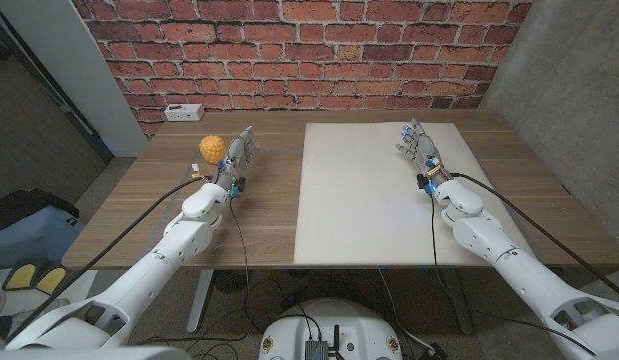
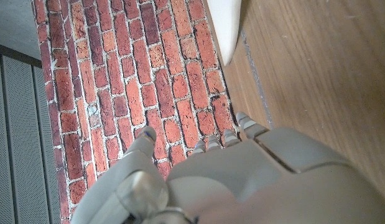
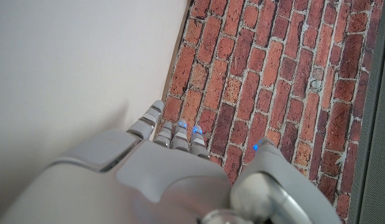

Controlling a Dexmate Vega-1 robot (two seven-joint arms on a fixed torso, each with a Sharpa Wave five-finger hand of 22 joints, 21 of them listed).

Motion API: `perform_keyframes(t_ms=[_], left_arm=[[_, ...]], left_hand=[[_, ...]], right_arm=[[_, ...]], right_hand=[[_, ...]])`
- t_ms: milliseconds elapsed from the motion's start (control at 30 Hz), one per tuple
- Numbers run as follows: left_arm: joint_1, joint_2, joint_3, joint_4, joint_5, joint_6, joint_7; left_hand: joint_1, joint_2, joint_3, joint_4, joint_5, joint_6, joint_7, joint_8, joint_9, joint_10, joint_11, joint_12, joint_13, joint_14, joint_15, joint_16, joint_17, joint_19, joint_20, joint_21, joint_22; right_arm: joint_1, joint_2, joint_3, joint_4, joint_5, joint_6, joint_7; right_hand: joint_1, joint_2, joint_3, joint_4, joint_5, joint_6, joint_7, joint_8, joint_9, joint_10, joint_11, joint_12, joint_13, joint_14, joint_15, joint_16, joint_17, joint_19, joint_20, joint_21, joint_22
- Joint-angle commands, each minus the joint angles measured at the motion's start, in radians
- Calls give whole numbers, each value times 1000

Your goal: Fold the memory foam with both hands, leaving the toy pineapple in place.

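Lying flat on the wood-grain worktop (image 1: 259, 215), the pale rectangular foam (image 1: 374, 200) spreads smooth, unfolded. Right robot hand (image 1: 417, 145) hovers over its far part, fingers spread, empty. Left robot hand (image 1: 237, 155), likewise spread, stands just beside the bumpy yellow pineapple (image 1: 212, 149).

A wooden table (image 1: 259, 215) carries a flat white foam (image 1: 379, 190) on its right half, a pineapple (image 1: 212, 149) at back left, and a white box (image 1: 180, 111) at the rear edge — well apart.
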Motion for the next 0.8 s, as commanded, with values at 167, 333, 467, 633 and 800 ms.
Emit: perform_keyframes(t_ms=[167, 333, 467, 633, 800], left_arm=[[27, 15, -2, -41, 2, 11, 16], [31, 16, 0, -47, 6, 14, 20], [36, 17, 0, -54, 8, 14, 26], [45, 23, 3, -70, 20, 19, 40], [55, 27, 6, -88, 31, 23, 54]], left_hand=[[10, 1, 7, -1, 3, -8, 2, 3, 2, -3, 5, 4, 3, -8, 0, 4, 5, 3, 10, 6, 3], [10, 2, 7, -2, 3, -7, 2, 3, 2, -3, 3, 3, 3, -7, -2, 5, 5, 3, 9, 5, 3], [10, 2, 7, -2, 3, -7, 3, 3, 2, -4, 5, 3, 3, -7, 0, 4, 5, 3, 10, 5, 3], [10, 2, 6, -3, 2, -6, 2, 3, 2, -3, 4, 3, 3, -7, -3, 4, 6, 3, 8, 4, 3], [11, 4, 6, -4, 2, -7, 2, 2, 2, -2, 3, 3, 3, -7, -2, 4, 6, 4, 9, 4, 3]], right_arm=[[-9, -3, -2, -7, -4, 1, 0], [-21, -7, 0, -14, 0, 0, -3], [-25, -10, 1, -16, 0, 2, 0], [-29, -16, 1, -24, -6, -3, -8], [-37, -27, -3, -36, -17, -8, -12]], right_hand=[[10, 0, 7, -3, 6, 12, -3, 3, 2, -2, 6, 6, 2, -8, -1, 5, 2, 7, -1, 5, 5], [11, 0, 8, -4, 5, 12, -2, 3, 2, -2, 7, 6, 2, -8, -1, 5, 2, 7, -2, 4, 6], [13, 1, 9, -5, 5, 12, -2, 3, 2, -1, 8, 6, 2, -10, 0, 4, 2, 7, -1, 4, 6], [15, 2, 10, -7, 4, 13, -3, 3, 2, -1, 9, 5, 2, -9, 0, 4, 2, 7, -1, 4, 6], [17, 3, 11, -8, 4, 13, -4, 3, 2, -2, 8, 4, 3, -9, 0, 4, 2, 6, -1, 3, 6]])
